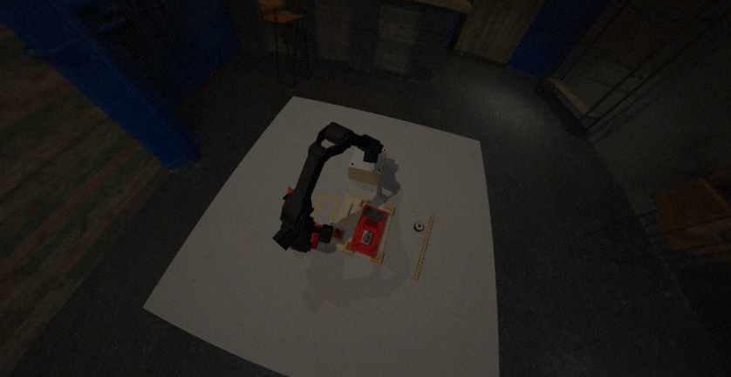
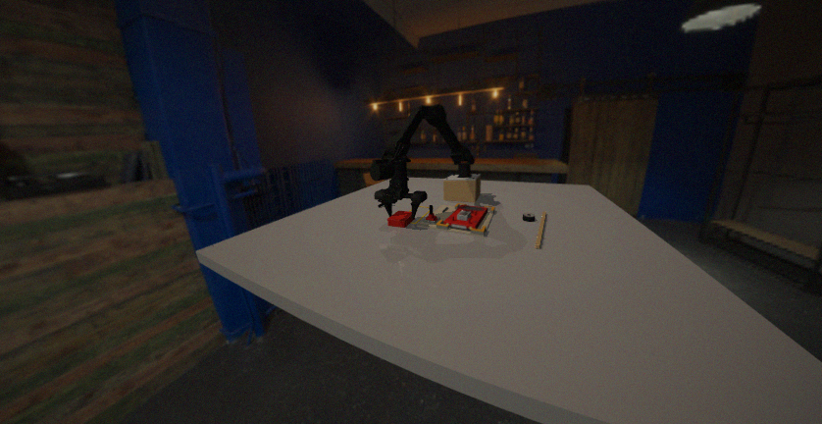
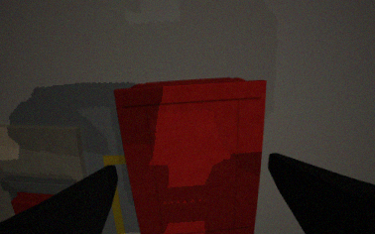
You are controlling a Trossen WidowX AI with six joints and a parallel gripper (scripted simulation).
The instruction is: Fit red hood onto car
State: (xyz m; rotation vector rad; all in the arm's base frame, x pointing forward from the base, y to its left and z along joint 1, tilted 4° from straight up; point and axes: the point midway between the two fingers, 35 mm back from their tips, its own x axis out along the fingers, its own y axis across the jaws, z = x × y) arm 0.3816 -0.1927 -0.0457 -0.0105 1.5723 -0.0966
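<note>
The red hood (image 2: pixel 399 220) (image 3: pixel 203 134) lies on the table, left of the car; the arm largely covers it in the top view. My gripper (image 2: pixel 401 216) (image 3: pixel 193 167) is open and empty, pointing down over the hood. In the wrist view its fingers stand on either side of the hood, with a gap on each side; fingertip height is hard to judge. The red chassis (image 1: pixel 360 245) (image 2: pixel 475 218) sits in the jig (image 1: pixel 377 258) (image 2: pixel 477 230) with orange corners. The grey engine block (image 1: pixel 366 236) (image 2: pixel 463 214) is on its deck. The pegs are too small to make out clearly.
A small red piece with a black knob (image 1: pixel 338 233) (image 2: pixel 431 215) stands between hood and jig. A yellow outline (image 1: pixel 330 197) (image 3: pixel 111 160) is beside the hood. A tan box (image 1: pixel 364 174) (image 2: pixel 461 189) stands behind the jig. A wheel (image 1: pixel 419 226) (image 2: pixel 528 217) and a tan strip (image 1: pixel 424 247) (image 2: pixel 540 231) lie right.
</note>
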